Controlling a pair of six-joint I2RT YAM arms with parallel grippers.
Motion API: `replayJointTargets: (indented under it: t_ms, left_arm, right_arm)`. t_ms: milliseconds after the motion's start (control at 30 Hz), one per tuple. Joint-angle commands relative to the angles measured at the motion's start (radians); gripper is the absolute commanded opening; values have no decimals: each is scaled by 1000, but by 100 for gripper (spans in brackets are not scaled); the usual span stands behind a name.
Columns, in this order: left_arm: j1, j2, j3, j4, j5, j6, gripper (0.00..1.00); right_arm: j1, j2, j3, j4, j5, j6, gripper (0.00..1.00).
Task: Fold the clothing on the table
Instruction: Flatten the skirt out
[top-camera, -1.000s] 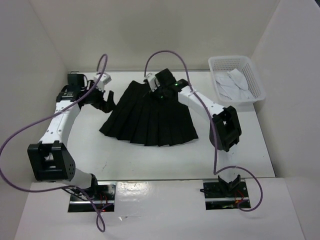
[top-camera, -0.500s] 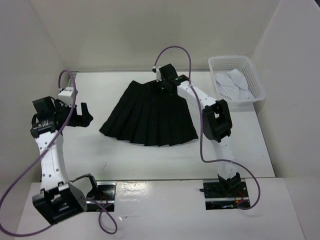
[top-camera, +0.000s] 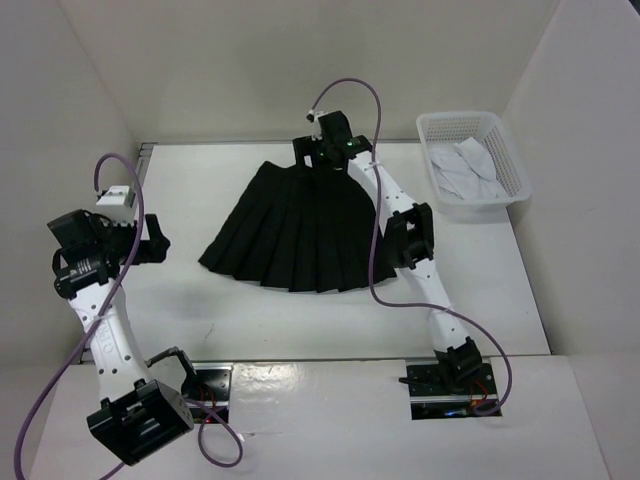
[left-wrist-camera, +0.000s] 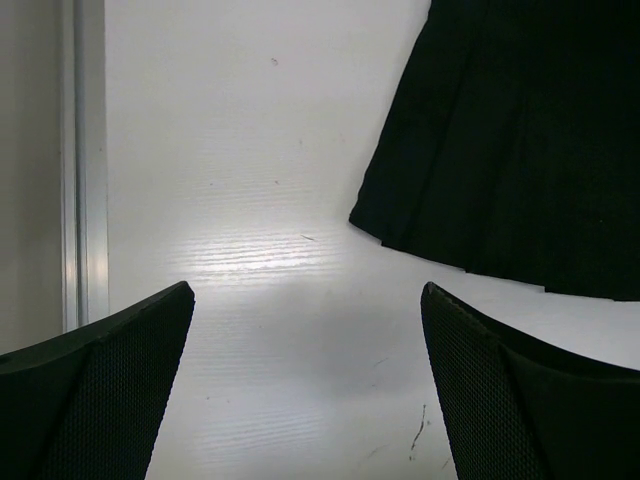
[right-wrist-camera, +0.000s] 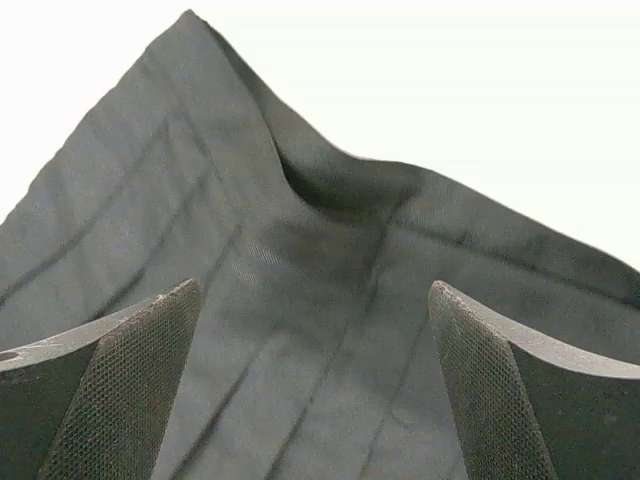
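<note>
- From the top view, we see the skirt lying flat and fanned out on the table. Its narrow waist points to the far edge and its wide hem to the near edge.
- The skirt sits about midway between the left and right edges, closer to the far edge. A broad bare band of table runs between the hem and the near edge.
- The left gripper hangs near the left edge with its jaws spread and nothing in them. It is well apart from the skirt's left hem corner, with bare table between.
- The right gripper is at the skirt's waist near the far edge, and its arm stretches along the skirt's right side.
- A white mesh basket holding a white cloth stands at the far right corner, apart from the skirt.
- In the left wrist view, the left gripper has its fingers wide apart over bare table.
- The skirt fills the upper right of this view, its hem corner ending short of the fingers.
- A metal strip marks the table's edge on the left of this view.
- In the right wrist view, the right gripper is spread wide, both fingers framing dark pleated skirt cloth.
- The cloth's edge is rumpled there, with a dip and a raised corner.
- We cannot tell whether the fingers touch the cloth, and nothing is pinched between them.
</note>
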Motion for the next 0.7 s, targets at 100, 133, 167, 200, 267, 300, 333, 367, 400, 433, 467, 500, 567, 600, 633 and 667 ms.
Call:
replayJointTargets:
  t_ms: [100, 133, 167, 200, 267, 300, 333, 367, 400, 433, 467, 500, 567, 600, 633, 667]
  left_arm:
    - [43, -19, -2, 24, 39, -17, 100]
    - [43, -19, -2, 24, 39, -17, 100]
    - [43, -19, -2, 24, 39, -17, 100]
    - [53, -19, -2, 24, 39, -17, 100]
    - [53, -10, -2, 24, 39, -17, 100]
    - [53, -10, -2, 24, 39, -17, 100]
    - [53, -10, -2, 24, 39, -17, 100]
    - [53, -10, -2, 24, 48, -8, 100]
    - [53, -10, -2, 24, 48, -8, 100]
    - [53, -10, -2, 24, 48, -8, 100]
    - [53, -10, -2, 24, 48, -8, 100]
    - [53, -10, -2, 24, 48, -8, 100]
    - [53, -19, -2, 24, 57, -8, 100]
    - [53, -19, -2, 24, 57, -8, 100]
    - [53, -19, -2, 24, 57, -8, 100]
    - [53, -29, -2, 24, 57, -8, 100]
  right_arm:
    - [64, 99, 159, -36, 101, 17, 98]
    - [73, 109, 159, -45, 116, 17, 98]
    - [73, 132, 175, -56, 130, 17, 98]
    - [73, 132, 175, -56, 153, 17, 98]
    - [82, 163, 186, -70, 166, 26, 98]
    - [82, 163, 186, -85, 176, 26, 98]
    - [82, 163, 186, -97, 176, 26, 98]
    - [93, 172, 186, -110, 186, 26, 98]
    - [104, 172, 186, -132, 186, 17, 98]
    - [104, 172, 186, -145, 199, 17, 98]
    - [128, 172, 186, -156, 199, 7, 98]
    - [139, 172, 186, -177, 215, -5, 98]
    - [170, 181, 196, -206, 235, -17, 98]
    - [179, 192, 213, -240, 247, -28, 98]
    - [188, 192, 222, -258, 247, -28, 98]
    - [197, 192, 222, -275, 247, -40, 98]
